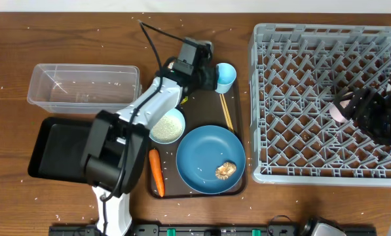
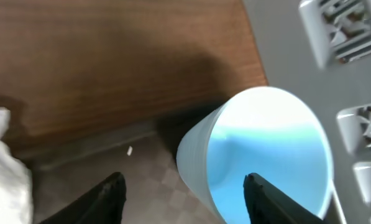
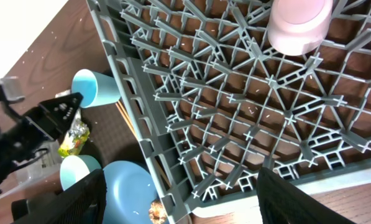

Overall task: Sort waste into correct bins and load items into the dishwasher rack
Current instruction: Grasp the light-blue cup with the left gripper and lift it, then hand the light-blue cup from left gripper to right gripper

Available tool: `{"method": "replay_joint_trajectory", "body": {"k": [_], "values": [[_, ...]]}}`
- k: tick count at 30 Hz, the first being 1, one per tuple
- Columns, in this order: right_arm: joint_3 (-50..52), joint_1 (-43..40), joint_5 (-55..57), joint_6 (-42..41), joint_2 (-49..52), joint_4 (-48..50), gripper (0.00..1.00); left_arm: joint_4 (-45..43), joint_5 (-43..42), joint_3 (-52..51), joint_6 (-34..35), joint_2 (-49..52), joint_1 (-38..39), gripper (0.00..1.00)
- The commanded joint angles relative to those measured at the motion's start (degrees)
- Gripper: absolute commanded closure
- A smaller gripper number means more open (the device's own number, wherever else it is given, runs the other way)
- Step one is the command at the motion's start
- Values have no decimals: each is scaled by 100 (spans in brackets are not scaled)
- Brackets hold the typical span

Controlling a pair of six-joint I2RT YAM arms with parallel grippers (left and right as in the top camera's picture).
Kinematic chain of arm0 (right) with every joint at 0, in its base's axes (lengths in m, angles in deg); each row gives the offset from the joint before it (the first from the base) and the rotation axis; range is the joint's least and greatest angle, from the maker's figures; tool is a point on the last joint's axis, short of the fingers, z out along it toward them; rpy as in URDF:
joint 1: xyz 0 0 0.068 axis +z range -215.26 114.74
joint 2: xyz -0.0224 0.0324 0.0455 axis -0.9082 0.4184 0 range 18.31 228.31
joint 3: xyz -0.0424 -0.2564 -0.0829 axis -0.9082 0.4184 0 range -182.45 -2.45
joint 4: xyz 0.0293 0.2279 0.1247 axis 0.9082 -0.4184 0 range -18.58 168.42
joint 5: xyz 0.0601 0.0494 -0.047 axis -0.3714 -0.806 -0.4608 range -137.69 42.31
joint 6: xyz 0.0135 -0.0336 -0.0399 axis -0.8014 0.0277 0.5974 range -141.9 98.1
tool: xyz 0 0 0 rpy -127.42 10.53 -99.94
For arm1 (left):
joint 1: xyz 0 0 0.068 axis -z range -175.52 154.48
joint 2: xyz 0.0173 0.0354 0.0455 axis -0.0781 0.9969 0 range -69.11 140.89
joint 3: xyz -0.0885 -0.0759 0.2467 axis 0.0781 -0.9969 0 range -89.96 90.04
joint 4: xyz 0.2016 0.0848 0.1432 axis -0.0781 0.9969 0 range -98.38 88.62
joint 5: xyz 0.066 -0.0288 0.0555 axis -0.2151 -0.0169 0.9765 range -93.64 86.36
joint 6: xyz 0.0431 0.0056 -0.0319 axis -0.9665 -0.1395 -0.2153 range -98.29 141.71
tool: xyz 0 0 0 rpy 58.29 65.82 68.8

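**Overhead view.** The left gripper (image 1: 210, 77) is at the light blue cup (image 1: 226, 77), top centre, at the upper edge of the brown serving tray (image 1: 198, 190). The tray carries the white bowl (image 1: 167, 126), the blue plate (image 1: 205, 157) with a brown food lump (image 1: 226, 170), the carrot (image 1: 156, 172) and the chopsticks (image 1: 226, 111). The clear tub (image 1: 84, 85) and black tray (image 1: 54, 147) lie at left on the desk (image 1: 25, 39). The dishwasher rack (image 1: 300, 98) fills the right. The right gripper (image 1: 352, 106) is over it, just beside the pink cup (image 1: 337, 113).

**Left wrist view.** The gripper fingers (image 2: 107, 196) are wide apart, with the cup's near wall between them; contact cannot be told. The snack wrapper's white end (image 2: 5, 162) shows at the left edge.

**Right wrist view.** The fingers (image 3: 79, 199) are wide apart and hold nothing. The pink cup sits in the rack at the top of the frame. The snack wrapper (image 3: 73, 140) lies at left.
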Motion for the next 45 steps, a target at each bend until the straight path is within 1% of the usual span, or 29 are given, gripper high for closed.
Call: {"method": "replay_joint_trajectory", "body": {"k": [1,2,5,6,10,11,13,14,15,21,24,27,29,31,33,35,37,40,43,45], "values": [[-37,61,22,94,2,-15,29,4,63,13,125,160,48,45],[-37,61,26,94,2,-33,29,7,68,13,122,164,48,48],[-37,61,26,92,2,-46,29,157,240,15,122,164,42,64],[-37,61,26,92,2,-46,29,234,330,13,122,164,42,66],[-37,61,74,92,2,-26,28,378,579,13,116,201,42,66],[-37,61,105,90,2,-26,28,376,575,13,116,201,33,69],[-37,61,127,92,2,-31,28,367,570,20,120,192,24,80],[-37,61,127,92,2,-37,28,369,564,31,120,170,24,89],[-37,61,127,92,2,-39,28,372,544,33,118,149,24,94],[-37,61,129,116,2,-20,25,627,503,39,114,-354,-81,94],[-37,61,149,162,2,-2,25,800,240,42,114,-787,-184,94],[-37,61,142,205,2,2,25,1003,-363,42,116,-1318,-319,94],[-37,63,76,402,2,13,25,1130,-778,42,116,-1676,-428,94],[-37,81,-332,890,2,63,25,1244,-1373,42,116,-2004,-566,94],[-37,199,-990,1471,2,153,25,1370,-2216,42,114,-2225,-728,94],[-37,435,-1517,1777,2,302,25,1519,-3300,42,70,-2354,-927,94],[-37,752,-1687,1878,2,505,25,1545,-4315,42,68,-2391,-1106,94],[-37,1279,-2022,2146,7,850,26,1491,-5604,42,-44,-2393,-1252,94],[-37,1823,-2546,2470,35,1272,27,1484,-6395,42,-79,-2396,-1272,94],[-37,2129,-2581,2474,57,1543,28,1482,-6769,42,-79,-2396,-1272,94]]}}
